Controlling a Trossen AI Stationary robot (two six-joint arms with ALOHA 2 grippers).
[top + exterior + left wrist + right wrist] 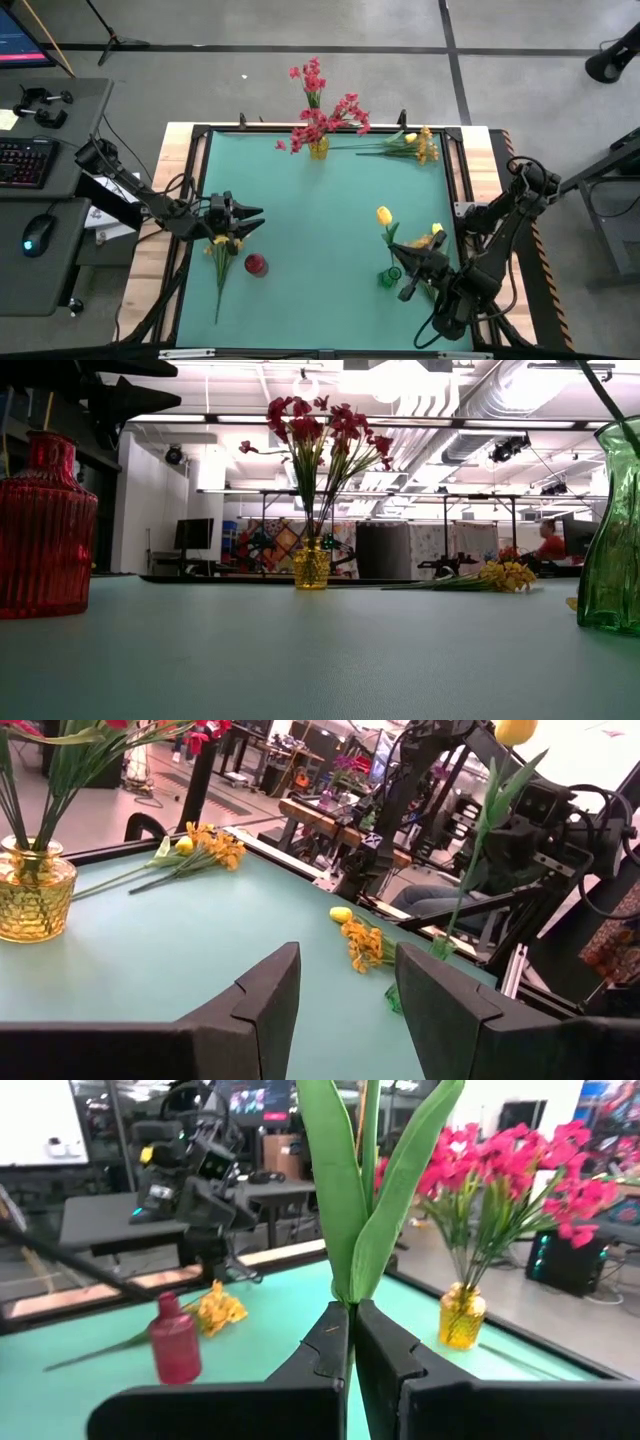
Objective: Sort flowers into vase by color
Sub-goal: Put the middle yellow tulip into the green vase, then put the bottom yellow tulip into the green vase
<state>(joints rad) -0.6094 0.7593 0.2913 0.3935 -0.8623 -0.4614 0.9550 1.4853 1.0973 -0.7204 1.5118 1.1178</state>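
1. Nearest the front edge of the surface [330,250], the right gripper [352,1342] has its fingers pinched on the stem of a yellow tulip [384,215], held upright with its stem already in the green vase [389,277], the bud well above the vase mouth.

2. Risk here: the stem is long and leafy, so it could catch on the narrow vase mouth or tip the light vase over if it comes down off-centre. With the pinch just below the leaves, the top may also sway.

3. The left gripper [245,218] hovers over the left side of the surface with its fingers partly open and empty, just above an orange-yellow spray [222,262] lying flat beside the red vase [256,264]. A low pass could knock that vase.

4. Just right of the green vase, loose flowers [360,935] lie on the surface — 1 yellow bud and some orange blossoms — close enough to be dragged by the right arm.

5. At the far edge stands the yellow vase [318,149], already holding the red-pink flowers [322,110]; their stems are too bunched to count.

6. Beside it lies a bundle of orange and yellow flowers [412,145], not yet sorted.

7. Count: 3 vases — red, green, yellow — and 2 grippers.
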